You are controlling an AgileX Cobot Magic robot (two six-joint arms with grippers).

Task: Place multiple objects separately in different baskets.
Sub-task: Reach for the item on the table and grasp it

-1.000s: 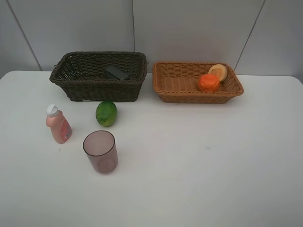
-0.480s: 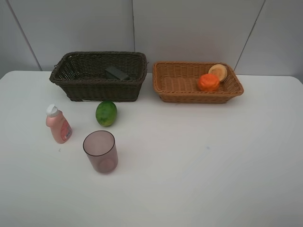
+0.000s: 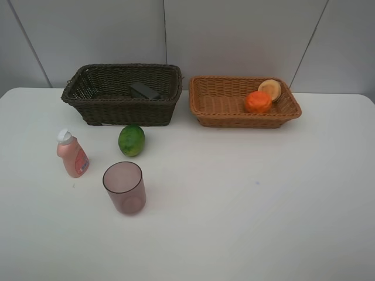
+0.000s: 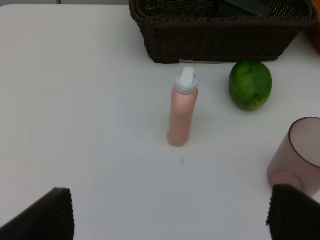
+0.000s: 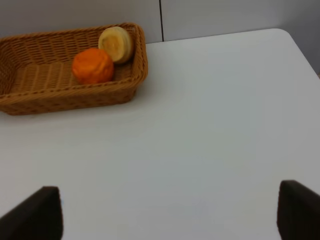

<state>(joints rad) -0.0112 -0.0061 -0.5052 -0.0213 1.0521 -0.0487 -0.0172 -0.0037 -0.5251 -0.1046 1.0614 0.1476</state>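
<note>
Gaping wide and empty, left jaws face the pink bottle (image 4: 181,115), right jaws the tan basket (image 5: 65,102).

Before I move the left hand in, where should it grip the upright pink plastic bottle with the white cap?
Around the slim body of the pink plastic bottle, below the white cap, level from the front: it stands upright, clear of the green round fruit.
</note>
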